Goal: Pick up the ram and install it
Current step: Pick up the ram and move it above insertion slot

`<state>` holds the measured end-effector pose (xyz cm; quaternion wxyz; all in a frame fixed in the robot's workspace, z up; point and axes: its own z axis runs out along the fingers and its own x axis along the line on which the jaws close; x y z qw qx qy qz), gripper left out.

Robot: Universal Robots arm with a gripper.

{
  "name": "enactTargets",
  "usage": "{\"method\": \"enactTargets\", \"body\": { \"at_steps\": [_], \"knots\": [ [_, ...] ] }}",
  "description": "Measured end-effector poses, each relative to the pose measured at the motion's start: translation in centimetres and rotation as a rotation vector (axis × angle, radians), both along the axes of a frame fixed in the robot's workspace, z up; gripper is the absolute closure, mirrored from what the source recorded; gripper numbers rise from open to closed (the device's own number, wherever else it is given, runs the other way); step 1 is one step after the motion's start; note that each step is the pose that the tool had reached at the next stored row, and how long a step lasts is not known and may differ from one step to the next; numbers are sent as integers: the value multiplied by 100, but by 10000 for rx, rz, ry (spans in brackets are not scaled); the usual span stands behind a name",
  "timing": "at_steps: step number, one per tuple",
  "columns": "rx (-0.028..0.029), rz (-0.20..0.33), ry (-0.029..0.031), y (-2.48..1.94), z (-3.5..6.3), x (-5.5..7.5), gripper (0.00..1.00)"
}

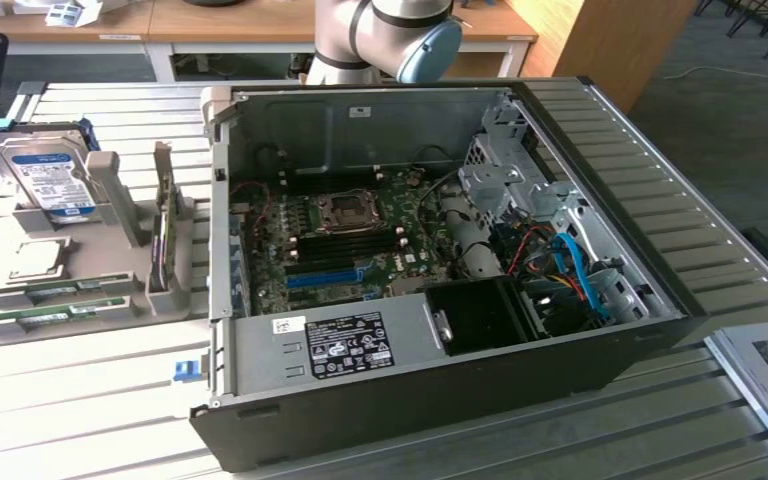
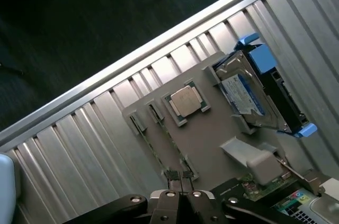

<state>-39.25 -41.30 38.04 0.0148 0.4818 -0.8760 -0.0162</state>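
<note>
Exterior view: arm (image 1: 384, 40) cut off at top edge. Wrist view: gripper (image 2: 180, 179) body cropped. Hard drive (image 1: 51, 180) label unreadable.

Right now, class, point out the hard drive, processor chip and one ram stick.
hard drive (image 1: 57, 185), exterior view, blue-white label
processor chip (image 2: 185, 101), wrist view, silver lid
ram stick (image 1: 57, 315), exterior view, board's middle

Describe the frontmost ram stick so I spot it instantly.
On the exterior view's left, beside the open computer case, sits a grey tray. At its front edge lies the ram: a long, thin green stick, unlike the square silver processor and upright hard drive behind.
</note>
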Motion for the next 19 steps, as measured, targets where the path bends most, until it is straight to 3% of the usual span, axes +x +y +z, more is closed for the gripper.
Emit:
{"method": "enactTargets", "body": {
  "at_steps": [19],
  "knots": [
    [0,2853,0,0,-7,0,90]
  ]
}}
